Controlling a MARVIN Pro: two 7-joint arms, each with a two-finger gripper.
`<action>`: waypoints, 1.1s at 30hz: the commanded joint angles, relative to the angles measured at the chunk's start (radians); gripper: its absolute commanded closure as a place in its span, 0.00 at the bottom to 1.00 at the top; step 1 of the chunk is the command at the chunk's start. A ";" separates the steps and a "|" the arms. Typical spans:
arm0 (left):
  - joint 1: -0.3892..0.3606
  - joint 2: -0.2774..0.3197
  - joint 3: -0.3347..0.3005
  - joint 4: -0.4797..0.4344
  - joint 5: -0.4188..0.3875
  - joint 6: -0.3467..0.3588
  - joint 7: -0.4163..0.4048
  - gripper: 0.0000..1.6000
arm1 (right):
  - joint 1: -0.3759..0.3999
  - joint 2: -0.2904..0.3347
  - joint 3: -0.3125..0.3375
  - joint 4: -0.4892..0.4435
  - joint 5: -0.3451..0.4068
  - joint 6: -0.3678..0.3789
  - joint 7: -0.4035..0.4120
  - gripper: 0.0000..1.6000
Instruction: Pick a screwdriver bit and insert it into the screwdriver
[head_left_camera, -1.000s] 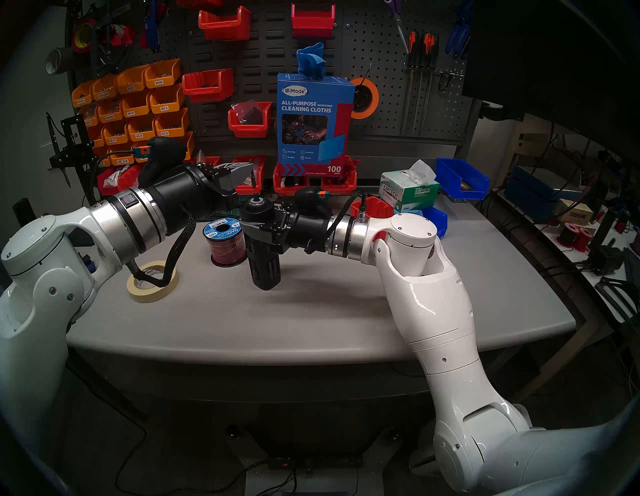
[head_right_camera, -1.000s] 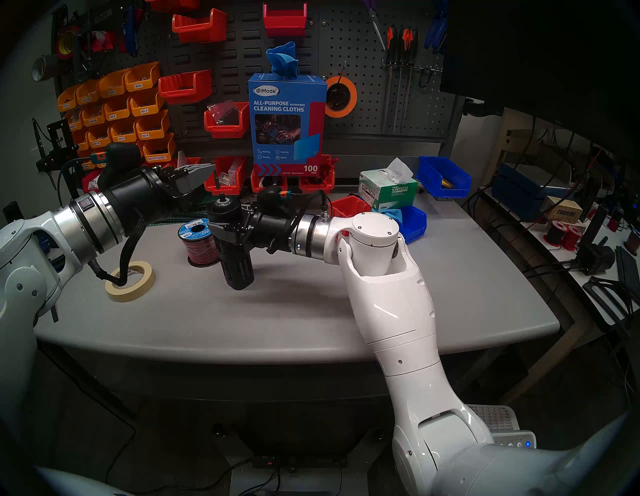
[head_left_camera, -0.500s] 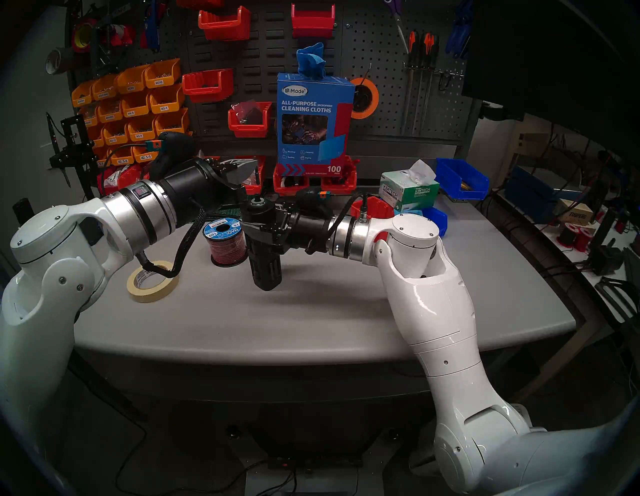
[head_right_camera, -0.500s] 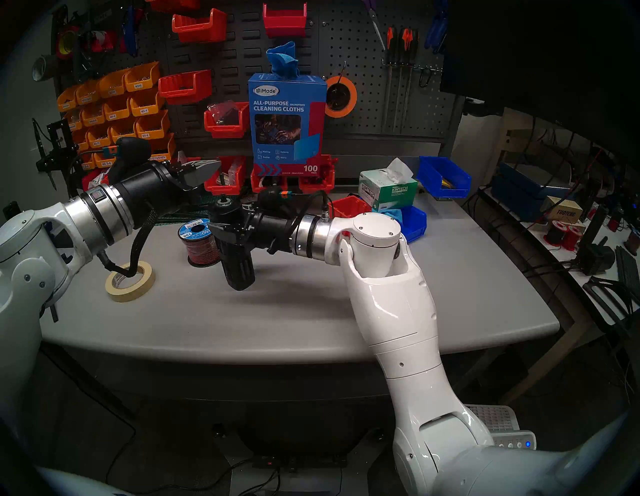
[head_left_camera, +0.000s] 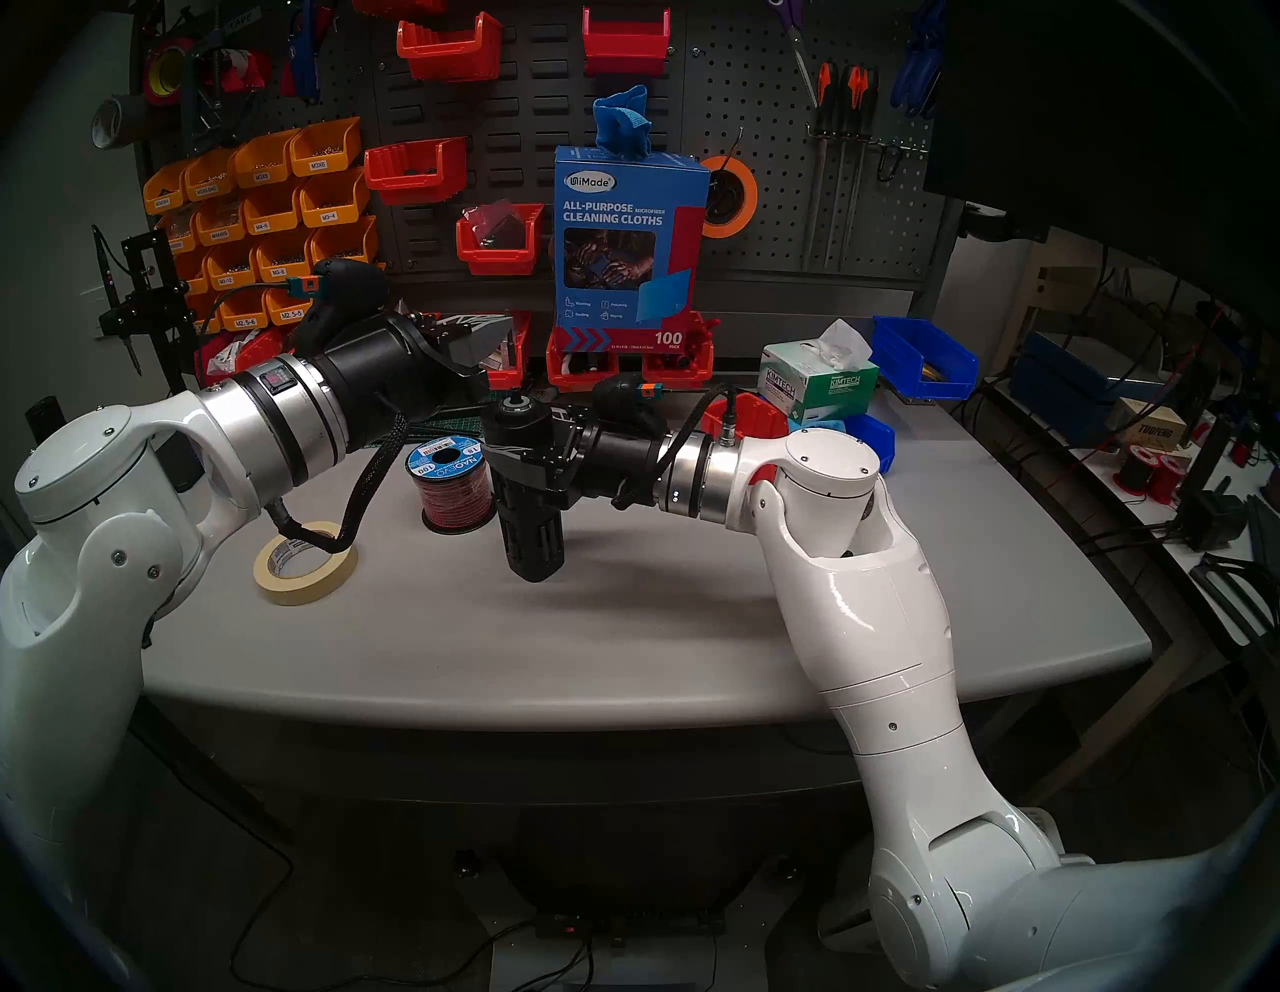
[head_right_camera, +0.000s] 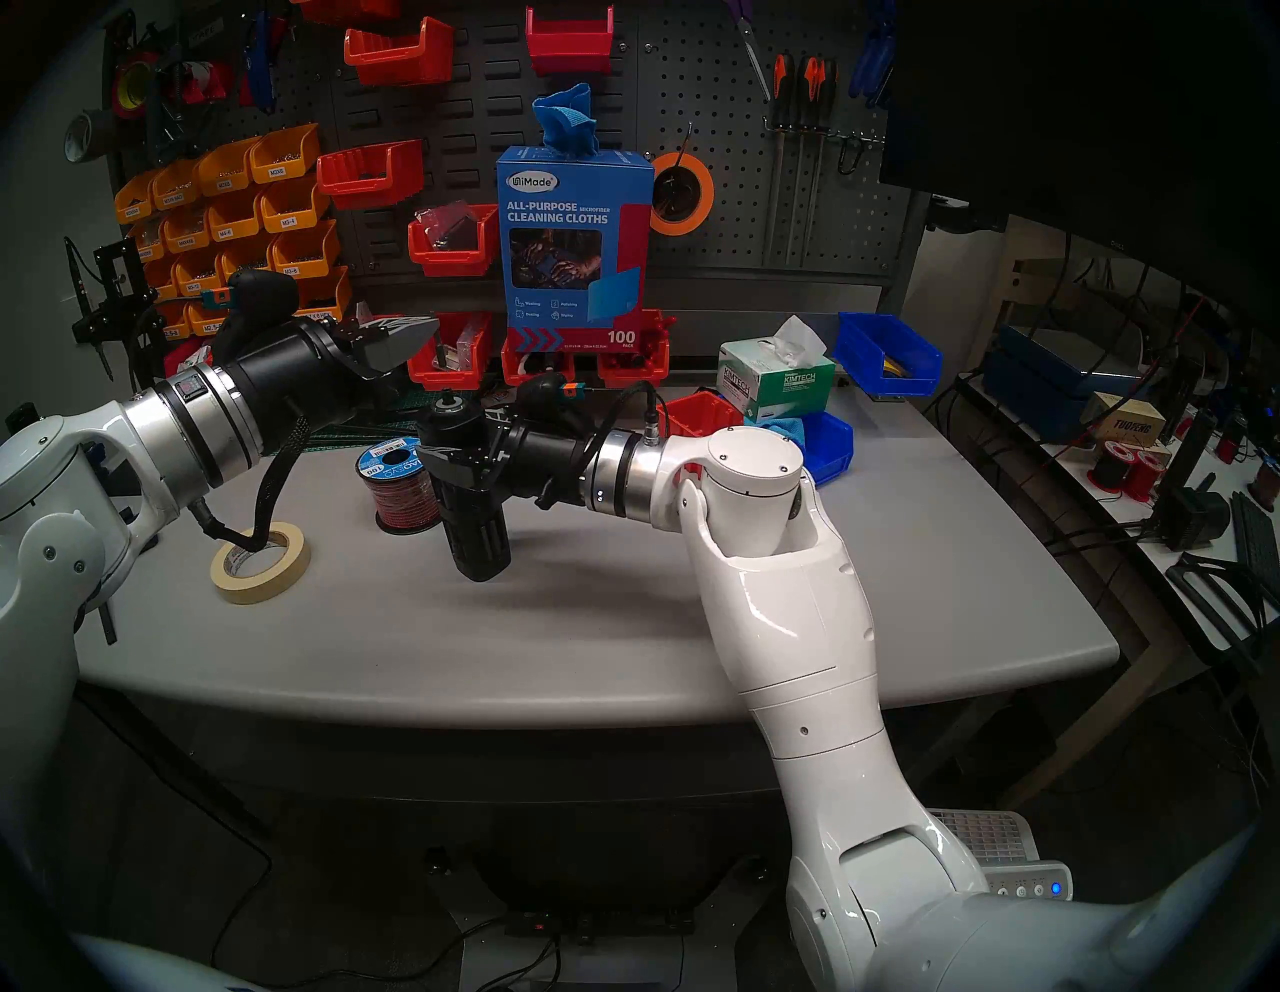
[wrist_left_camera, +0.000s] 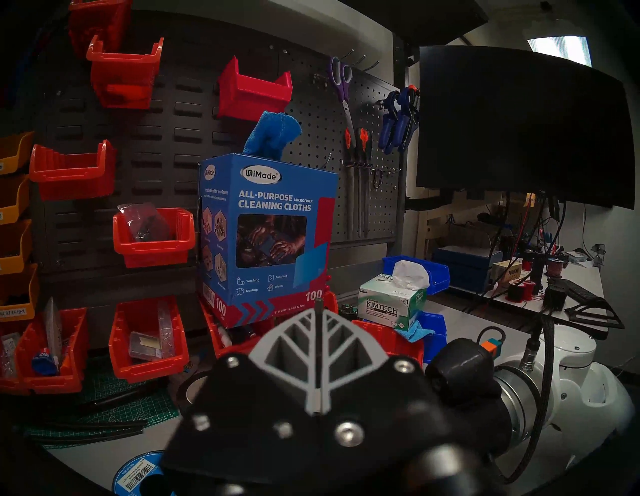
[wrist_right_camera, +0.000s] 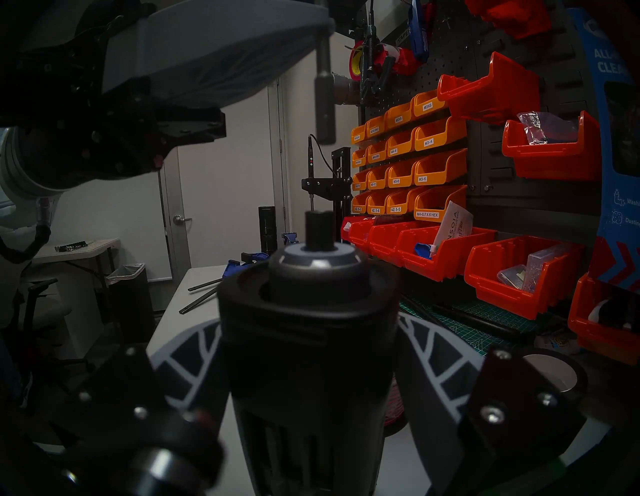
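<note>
My right gripper (head_left_camera: 514, 449) is shut on the screwdriver (head_left_camera: 528, 506), a thick black slotted cylinder held upright just above the grey table (head_left_camera: 623, 623). Its silver-ringed socket (wrist_right_camera: 318, 249) faces up. My left gripper (head_left_camera: 504, 331) is shut on the screwdriver bit (wrist_right_camera: 325, 100), a thin dark rod hanging straight down from the grey fingers (wrist_right_camera: 221, 45). The bit's lower end hovers above the socket with a clear gap. In the left wrist view the bit (wrist_left_camera: 318, 306) shows as a thin line between the closed fingertips.
A red wire spool (head_left_camera: 450, 488) stands just left of the screwdriver. A masking tape roll (head_left_camera: 305, 571) lies under my left forearm. Red bins (head_left_camera: 502, 350) and a blue cloth box (head_left_camera: 630, 242) line the back. A tissue box (head_left_camera: 817, 381) and blue bins (head_left_camera: 925, 357) sit back right.
My left wrist has shifted a little, carrying the bit. The right arm and the screwdriver have stayed put.
</note>
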 joint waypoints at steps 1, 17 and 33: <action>0.026 -0.009 -0.042 -0.022 0.008 -0.012 -0.018 1.00 | 0.018 -0.005 0.001 -0.025 0.003 -0.006 0.004 0.40; 0.027 -0.015 -0.032 -0.011 0.026 -0.012 -0.027 1.00 | 0.018 -0.007 0.003 -0.018 0.004 -0.008 0.009 0.41; 0.022 -0.023 -0.024 -0.002 0.030 -0.009 -0.036 1.00 | 0.022 -0.007 0.002 -0.011 0.002 -0.005 0.015 0.42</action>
